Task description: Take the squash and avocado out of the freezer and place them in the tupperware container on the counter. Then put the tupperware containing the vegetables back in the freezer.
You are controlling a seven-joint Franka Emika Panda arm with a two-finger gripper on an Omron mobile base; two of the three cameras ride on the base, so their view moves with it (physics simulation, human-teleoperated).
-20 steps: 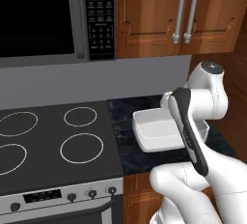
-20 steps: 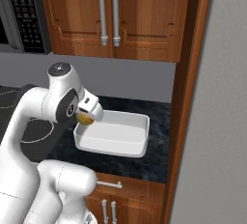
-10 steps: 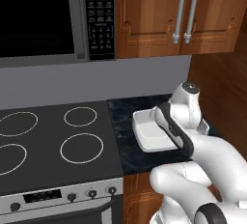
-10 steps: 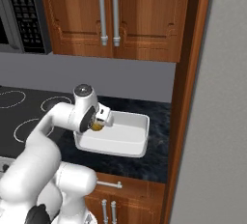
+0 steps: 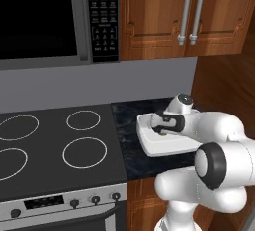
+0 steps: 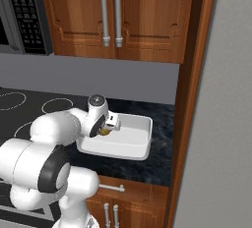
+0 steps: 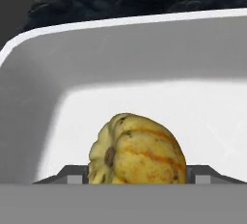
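squash (image 7: pixel 137 150) sits pinched in the gripper (image 6: pixel 106 129), poised just above the tupperware container (image 7: pixel 144 54) floor on the counter (image 5: pixel 127 120), release straight down.

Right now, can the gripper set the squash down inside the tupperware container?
Probably yes: the gripper holds the squash already inside the tupperware container, above its bare white floor, with nothing under it.

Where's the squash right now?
The squash sits between the gripper fingers, low over the left end of the tupperware container, on the counter right of the stovetop.
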